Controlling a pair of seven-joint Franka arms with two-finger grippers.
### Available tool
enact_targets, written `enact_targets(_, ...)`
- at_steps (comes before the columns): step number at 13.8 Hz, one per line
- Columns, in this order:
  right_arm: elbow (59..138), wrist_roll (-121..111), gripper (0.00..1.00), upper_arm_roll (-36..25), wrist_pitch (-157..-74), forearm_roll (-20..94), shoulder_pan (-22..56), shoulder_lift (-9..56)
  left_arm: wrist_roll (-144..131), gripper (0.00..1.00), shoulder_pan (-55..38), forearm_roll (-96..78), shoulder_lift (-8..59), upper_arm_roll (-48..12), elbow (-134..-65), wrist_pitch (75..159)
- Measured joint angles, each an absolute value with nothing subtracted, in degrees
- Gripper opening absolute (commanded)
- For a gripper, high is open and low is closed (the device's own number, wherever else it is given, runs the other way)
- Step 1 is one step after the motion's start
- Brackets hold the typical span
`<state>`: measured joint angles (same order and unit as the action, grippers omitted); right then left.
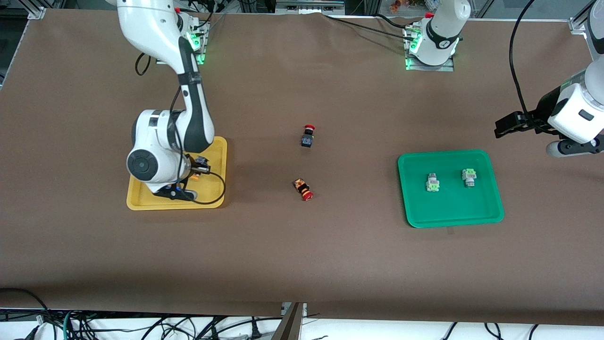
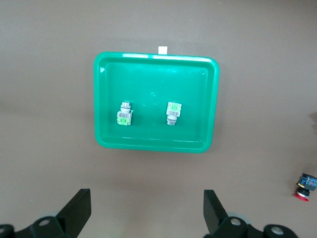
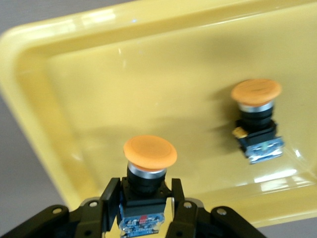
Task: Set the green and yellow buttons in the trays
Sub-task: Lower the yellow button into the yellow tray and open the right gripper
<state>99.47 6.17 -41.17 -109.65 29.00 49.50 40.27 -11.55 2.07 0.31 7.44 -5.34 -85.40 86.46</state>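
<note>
My right gripper [image 1: 198,171] is low over the yellow tray [image 1: 141,203] and is shut on an orange-yellow round-capped button [image 3: 150,153], held by its black-blue body. A second yellow button [image 3: 255,114] lies on the tray floor [image 3: 198,64]; my arm hides it in the front view. Two pale-green square-capped buttons [image 1: 432,182] [image 1: 468,176] lie in the green tray [image 1: 450,208]. They also show in the left wrist view [image 2: 124,114] [image 2: 172,112]. My left gripper [image 1: 507,125] is open and empty, and waits high over the table at the left arm's end, roughly above the green tray.
Two red-capped switches lie mid-table between the trays, both on their sides, one nearer the front camera. One of them shows in the left wrist view [image 2: 303,186]. A cable loops from my right wrist over the yellow tray.
</note>
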Motion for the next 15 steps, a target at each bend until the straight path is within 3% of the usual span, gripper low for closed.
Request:
enact_targets(1, 99.5, 6.2, 0.68, -41.2, -109.7, 29.0, 49.0, 40.6, -11.5, 1.00, 2.1, 0.3, 7.4, -5.3, -85.3, 86.5)
enact_targets(9, 97.8, 6.1, 0.85, -41.1, -109.6, 29.1, 49.4, 39.9, -11.2, 1.00, 2.1, 0.3, 7.5, -5.3, -85.3, 86.5)
enact_targets(11, 96.8, 6.1, 0.96, -41.1, -108.9, 29.1, 49.7, 38.6, -11.2, 1.00, 2.1, 0.3, 7.5, -5.3, -85.3, 86.5)
enact_targets(15, 94.3, 6.1, 0.99, -41.1, -106.5, 29.0, 49.9, 34.0, -11.2, 1.00, 2.1, 0.3, 7.5, -5.3, -85.3, 86.5)
